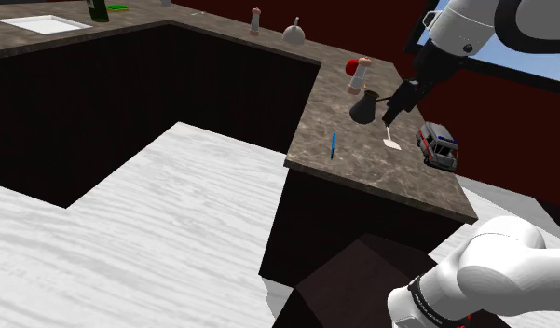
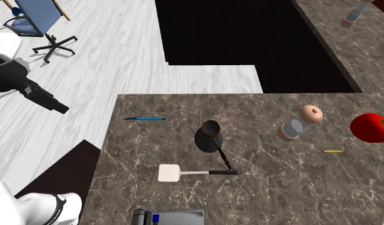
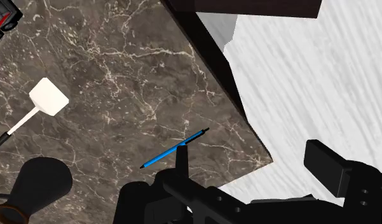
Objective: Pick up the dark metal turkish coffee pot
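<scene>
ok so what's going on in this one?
The Franka arm is going for the dark coffee pot, which stands upright on the marble counter beside a white spatula. The end effector is open and empty, clear of the pot, looking down at the counter edge by a blue pen. No grasp yet.

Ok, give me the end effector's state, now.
End effector: open, fingers apart, holding nothing; the pot is off to one side, not touched.
</scene>
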Controlling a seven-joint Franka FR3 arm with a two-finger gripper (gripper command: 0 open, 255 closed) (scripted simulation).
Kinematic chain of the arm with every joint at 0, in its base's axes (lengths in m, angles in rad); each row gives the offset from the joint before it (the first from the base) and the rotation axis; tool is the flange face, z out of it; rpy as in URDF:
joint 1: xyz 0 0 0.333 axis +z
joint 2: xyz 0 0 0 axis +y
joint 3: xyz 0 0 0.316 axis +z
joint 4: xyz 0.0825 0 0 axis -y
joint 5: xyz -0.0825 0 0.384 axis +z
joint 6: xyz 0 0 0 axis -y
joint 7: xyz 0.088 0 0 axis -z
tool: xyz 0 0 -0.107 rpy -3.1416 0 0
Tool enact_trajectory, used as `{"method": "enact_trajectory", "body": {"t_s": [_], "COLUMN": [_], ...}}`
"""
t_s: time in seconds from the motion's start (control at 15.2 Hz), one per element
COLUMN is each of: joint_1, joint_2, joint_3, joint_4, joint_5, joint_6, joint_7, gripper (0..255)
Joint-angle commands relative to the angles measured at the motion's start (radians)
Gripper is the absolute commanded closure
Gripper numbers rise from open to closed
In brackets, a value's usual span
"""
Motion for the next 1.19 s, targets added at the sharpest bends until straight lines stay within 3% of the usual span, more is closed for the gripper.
{"method": "enact_trajectory", "body": {"t_s": [0.0, 0.59, 1.12], "joint_1": [0.0, -0.038, -0.056], "joint_2": [0.0, 0.212, 0.462], "joint_3": [0.0, -0.184, -0.331], "joint_4": [0.0, 0.101, 0.277], "joint_5": [0.0, -0.071, -0.068], "joint_6": [0.0, 0.092, 0.146], "joint_7": [0.0, -0.211, -0.402], "gripper": [0, 0, 0]}}
